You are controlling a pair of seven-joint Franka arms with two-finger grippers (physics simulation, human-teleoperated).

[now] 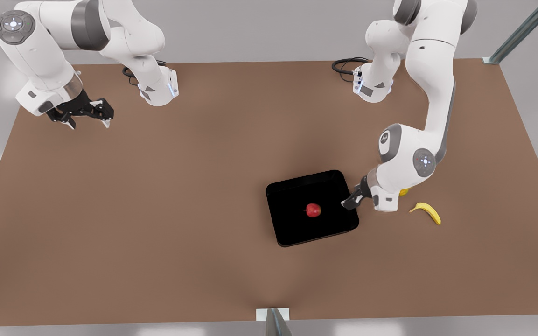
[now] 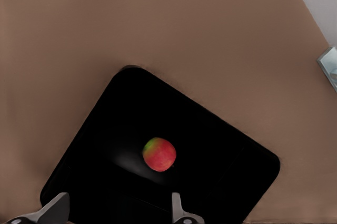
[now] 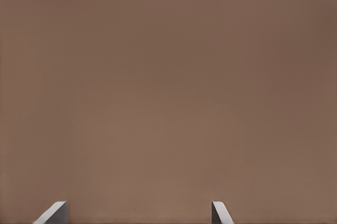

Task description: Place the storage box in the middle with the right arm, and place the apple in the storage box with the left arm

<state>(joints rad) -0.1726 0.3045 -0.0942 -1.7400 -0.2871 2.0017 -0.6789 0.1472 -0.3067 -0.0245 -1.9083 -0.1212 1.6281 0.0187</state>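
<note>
Glossy black rectangular plastic storage box with rounded corners sits on your brown table, just toward the front view's right of the middle. You can see the small round red apple resting inside it, near its centre. Your left gripper hangs at the box's edge on the front view's right, fingers spread. Your right gripper waits well apart over bare table, fingers spread. A yellow banana lies beside the left arm.

A banana lies on the brown table toward the front view's right. Just beside it, a yellow fruit peeks out, mostly hidden. Black cables coil at the far edge.
</note>
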